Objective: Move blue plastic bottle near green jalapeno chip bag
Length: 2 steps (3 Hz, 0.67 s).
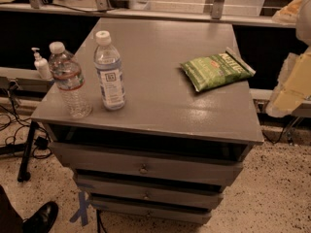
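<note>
Nearest you, far to the left of your gripper (291, 84), the blue plastic bottle (109, 74) stands upright at the front-left of the grey table (160, 106), just beside a ribbed clear bottle (70, 84). Farther back, the green jalapeno chip bag (216, 72) lies flat, close to the gripper's left and well apart from the bottle. The gripper hangs as a pale blur off the table's right edge; it is wide open.
</note>
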Each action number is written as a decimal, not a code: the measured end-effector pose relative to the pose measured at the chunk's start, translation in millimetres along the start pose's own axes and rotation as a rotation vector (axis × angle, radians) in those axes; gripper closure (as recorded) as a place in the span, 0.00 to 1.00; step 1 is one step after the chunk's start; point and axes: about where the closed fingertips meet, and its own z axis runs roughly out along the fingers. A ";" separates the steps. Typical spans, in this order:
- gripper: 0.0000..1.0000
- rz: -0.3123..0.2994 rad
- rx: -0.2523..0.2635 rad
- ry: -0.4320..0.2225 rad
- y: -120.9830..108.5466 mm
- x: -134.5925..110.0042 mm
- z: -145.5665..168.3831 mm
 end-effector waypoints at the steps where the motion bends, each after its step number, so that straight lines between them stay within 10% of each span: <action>1: 0.00 0.000 0.000 0.000 0.0 0.0 0.0; 2: 0.00 0.020 -0.001 -0.073 4.8 -16.4 14.3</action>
